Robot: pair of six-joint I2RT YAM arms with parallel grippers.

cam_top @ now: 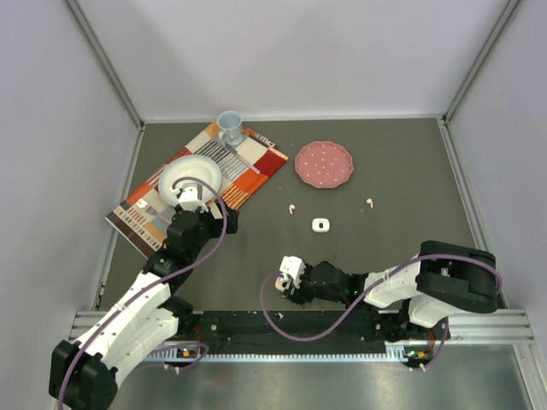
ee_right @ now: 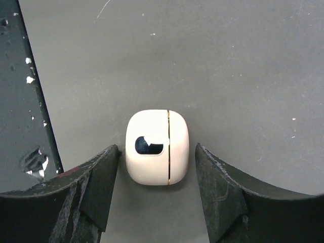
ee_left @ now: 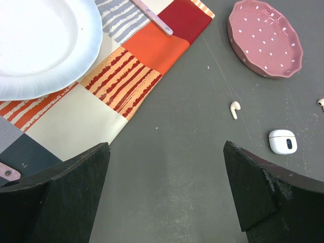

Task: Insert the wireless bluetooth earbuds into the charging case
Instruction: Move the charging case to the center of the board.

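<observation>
1. The right pincer point(ee_right: 157, 152) is down at the near edge of the surface point(ee_right: 228, 61), about half open. Its jaws stand either side of a shut charging case point(ee_right: 157, 147) with a sliver of gap on each side, so it isn't gripping anything.
2. The left pincer point(ee_left: 166, 152) gapes fully wide and empty, hanging over the corner of the striped mat point(ee_left: 126, 76), by the white bowl point(ee_left: 40, 45).
3. I can see two earbuds, both loose on the surface. One earbud point(ee_left: 235, 109) lies near a second case point(ee_left: 282, 141), below the pink dish point(ee_left: 265, 38). The other earbud point(ee_left: 321, 102) lies further right.
4. I'd say we're at the start: securing a case, with no bud in either one.
5. Next, the jaws need to close squarely on the case's sides. Its lid must then be opened before the tiny buds can be pinched up.
</observation>
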